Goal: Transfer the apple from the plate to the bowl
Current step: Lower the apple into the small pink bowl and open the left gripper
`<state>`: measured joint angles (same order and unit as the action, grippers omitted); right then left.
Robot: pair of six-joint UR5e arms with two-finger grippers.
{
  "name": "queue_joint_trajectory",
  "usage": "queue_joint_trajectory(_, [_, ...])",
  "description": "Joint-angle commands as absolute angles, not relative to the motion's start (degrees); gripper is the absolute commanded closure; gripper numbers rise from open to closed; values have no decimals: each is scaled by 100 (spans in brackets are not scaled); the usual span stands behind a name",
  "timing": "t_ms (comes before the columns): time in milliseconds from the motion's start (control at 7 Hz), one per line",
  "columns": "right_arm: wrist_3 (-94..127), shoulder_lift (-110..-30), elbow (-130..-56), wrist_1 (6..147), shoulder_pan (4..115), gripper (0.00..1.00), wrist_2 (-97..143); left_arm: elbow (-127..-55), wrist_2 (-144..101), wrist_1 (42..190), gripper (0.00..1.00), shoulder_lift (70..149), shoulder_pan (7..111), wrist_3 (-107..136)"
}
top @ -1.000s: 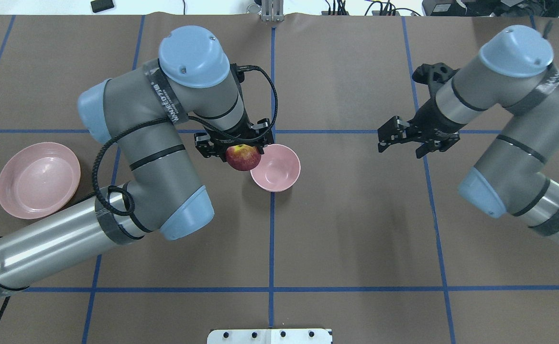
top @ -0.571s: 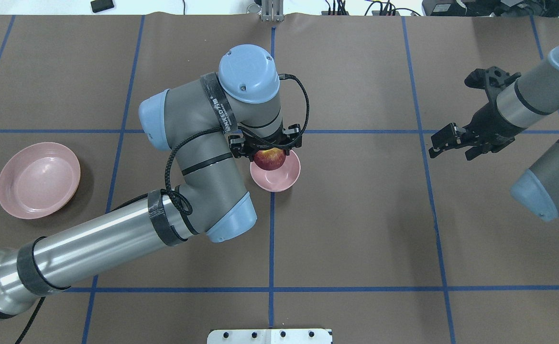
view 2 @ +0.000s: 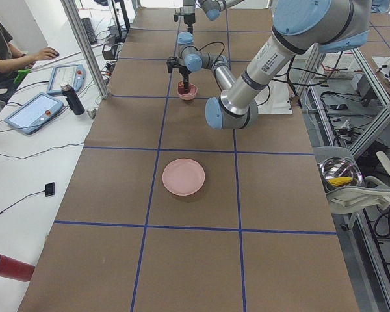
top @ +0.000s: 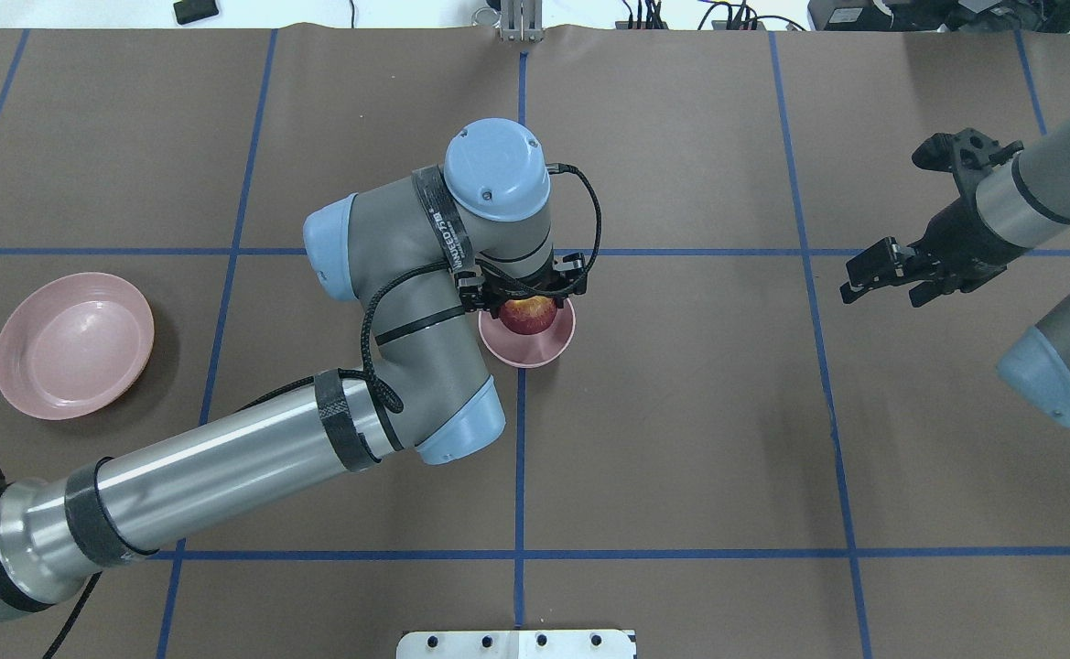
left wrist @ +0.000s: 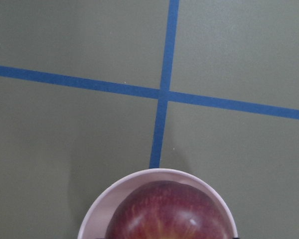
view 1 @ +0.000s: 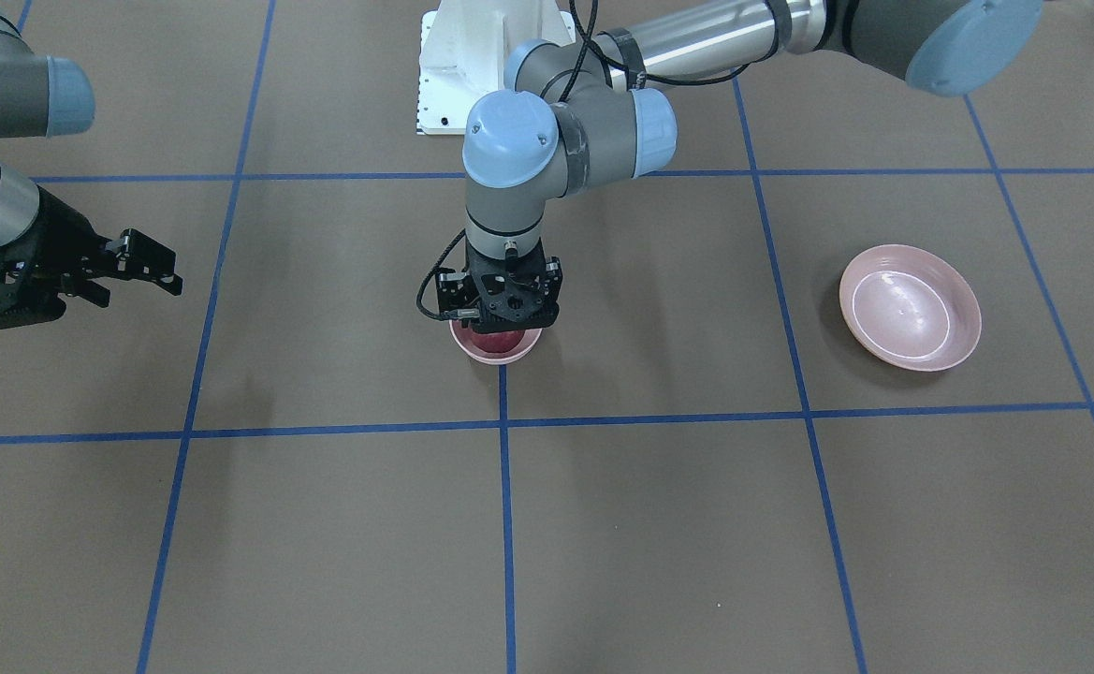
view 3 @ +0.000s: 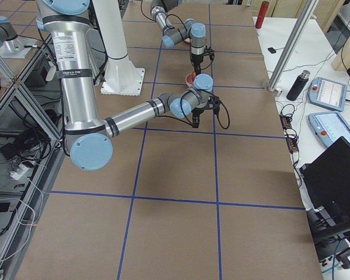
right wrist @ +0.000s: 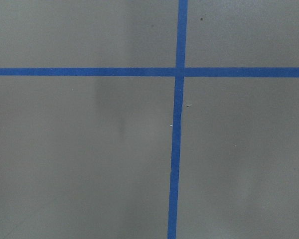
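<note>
The dark red apple (top: 527,315) sits low inside the small deep pink bowl (top: 535,350) at the table's middle. My left gripper (top: 524,298) points straight down over the bowl and is shut on the apple. The left wrist view shows the apple (left wrist: 169,214) within the bowl's rim (left wrist: 154,173). In the front-facing view the left gripper (view 1: 504,323) hides most of the bowl (view 1: 495,350). The wide shallow pink plate (top: 74,345) lies bare at the left. My right gripper (top: 878,288) is open and holds nothing, off to the far right above the table.
The brown table cover carries a grid of blue tape lines (top: 520,458). The left arm's elbow and forearm (top: 223,458) stretch from the near left corner toward the bowl. A white mount plate (top: 516,643) sits at the near edge.
My left gripper has carried the apple rightward from beside the bowl to over it and lowered it inside. My right arm has drawn back to the right.
</note>
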<state>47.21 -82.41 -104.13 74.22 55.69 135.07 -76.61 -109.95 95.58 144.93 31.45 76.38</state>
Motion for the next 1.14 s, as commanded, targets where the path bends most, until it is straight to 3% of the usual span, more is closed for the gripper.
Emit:
queue_joint_trajectory(0, [4720, -8235, -10398, 7418, 5572, 0, 13517, -7655, -10986, 9562, 43, 14476, 3094, 7638])
queue_joint_trajectory(143, [4720, -8218, -10397, 7427, 5564, 0, 13518, -7655, -10873, 9571, 26, 14476, 3076, 7638])
queue_joint_trajectory(429, [4729, -8200, -10397, 7427, 5563, 0, 13535, -7646, -10828, 9571, 7, 14476, 3059, 7620])
queue_joint_trajectory(1000, [4737, -8174, -10397, 7427, 5589, 0, 13562, -7943, -10819, 9528, 3, 14467, 3076, 7638])
